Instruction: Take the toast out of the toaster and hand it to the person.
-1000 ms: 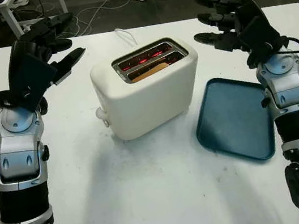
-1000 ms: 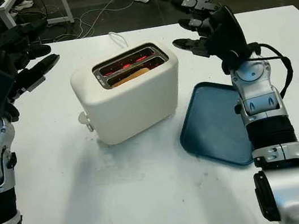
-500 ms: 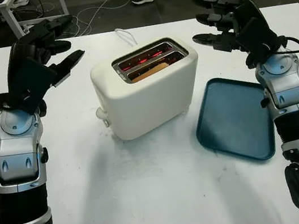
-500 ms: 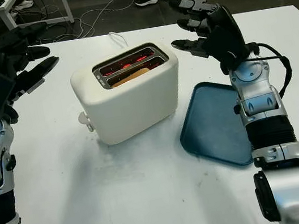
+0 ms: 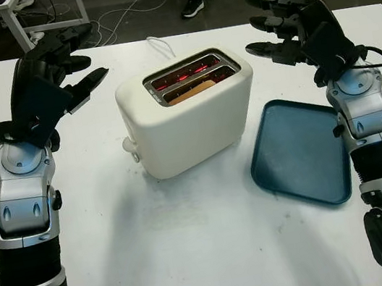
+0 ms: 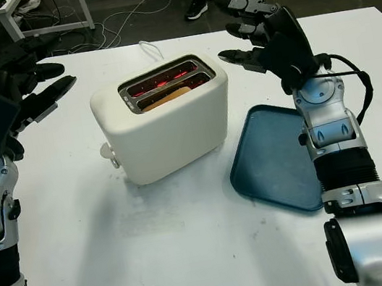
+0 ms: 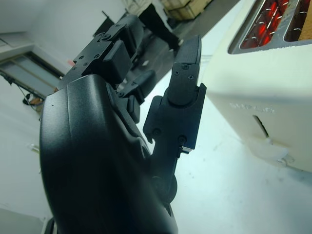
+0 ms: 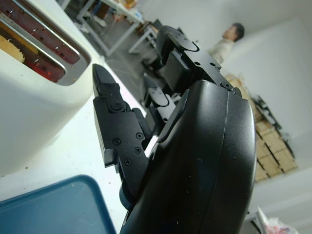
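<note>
White table bears toaster and blue tray; cables beyond.

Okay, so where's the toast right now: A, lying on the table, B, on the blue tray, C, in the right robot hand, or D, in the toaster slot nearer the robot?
D: the toast sits in the near slot of the toaster.

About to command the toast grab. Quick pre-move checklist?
1. Toast in the near slot of the toaster: ok.
2. Slots glowing red, heat on: not ok.
3. Left robot hand open, raised left of toaster: ok.
4. Right robot hand open, raised right of toaster: ok.
5. Person ready to receive: cannot tell; a foot shows beyond the table.
6. Blue tray bare, beside toaster: ok.
</note>
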Available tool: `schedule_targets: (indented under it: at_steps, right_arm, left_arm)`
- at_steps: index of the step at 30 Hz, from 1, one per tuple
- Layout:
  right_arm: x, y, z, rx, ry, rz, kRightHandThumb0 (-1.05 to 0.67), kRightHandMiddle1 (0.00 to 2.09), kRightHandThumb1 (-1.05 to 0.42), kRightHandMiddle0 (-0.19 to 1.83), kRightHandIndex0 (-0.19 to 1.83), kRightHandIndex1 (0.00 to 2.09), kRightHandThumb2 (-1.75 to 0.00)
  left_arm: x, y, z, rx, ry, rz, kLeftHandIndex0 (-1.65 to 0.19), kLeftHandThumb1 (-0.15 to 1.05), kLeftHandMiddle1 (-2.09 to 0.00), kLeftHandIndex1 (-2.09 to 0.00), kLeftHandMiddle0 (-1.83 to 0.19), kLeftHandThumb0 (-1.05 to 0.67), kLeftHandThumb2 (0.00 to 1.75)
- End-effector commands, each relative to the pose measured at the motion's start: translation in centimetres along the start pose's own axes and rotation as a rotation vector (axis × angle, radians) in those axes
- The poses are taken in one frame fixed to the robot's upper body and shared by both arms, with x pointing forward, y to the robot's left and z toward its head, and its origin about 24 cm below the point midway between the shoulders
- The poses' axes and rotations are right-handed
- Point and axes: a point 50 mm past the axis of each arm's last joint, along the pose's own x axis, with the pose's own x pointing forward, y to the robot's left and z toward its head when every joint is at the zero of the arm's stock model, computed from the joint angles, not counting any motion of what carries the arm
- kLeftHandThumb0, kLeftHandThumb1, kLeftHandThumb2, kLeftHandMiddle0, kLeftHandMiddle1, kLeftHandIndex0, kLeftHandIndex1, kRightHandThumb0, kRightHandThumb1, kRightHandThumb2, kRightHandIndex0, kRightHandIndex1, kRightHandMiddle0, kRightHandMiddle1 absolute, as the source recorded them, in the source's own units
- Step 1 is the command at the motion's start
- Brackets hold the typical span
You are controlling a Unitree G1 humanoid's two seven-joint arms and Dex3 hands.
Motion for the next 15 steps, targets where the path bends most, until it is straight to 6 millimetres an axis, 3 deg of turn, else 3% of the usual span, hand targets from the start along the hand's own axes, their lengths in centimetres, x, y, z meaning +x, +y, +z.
schedule_targets:
  at_steps: [1, 15]
  right_arm:
    - [0.13, 0.21, 0.04, 0.018, -0.006, 0.007, -0.13, 0.01, -0.82, 0.60, 0.66, 0.01, 0.00]
    - [-0.01, -0.02, -0.08, 0.010, -0.002, 0.006, -0.16, 0.01, -0.82, 0.61, 0.67, 0.01, 0.00]
  left_arm:
    - [0.11, 0.02, 0.55, 0.008, -0.018, -0.002, -0.53, 0.92, -0.88, -0.16, -0.26, -0.33, 0.02]
    - [0.13, 0.11, 0.53, 0.018, -0.023, 0.001, -0.52, 0.92, -0.90, -0.18, -0.25, -0.35, 0.02]
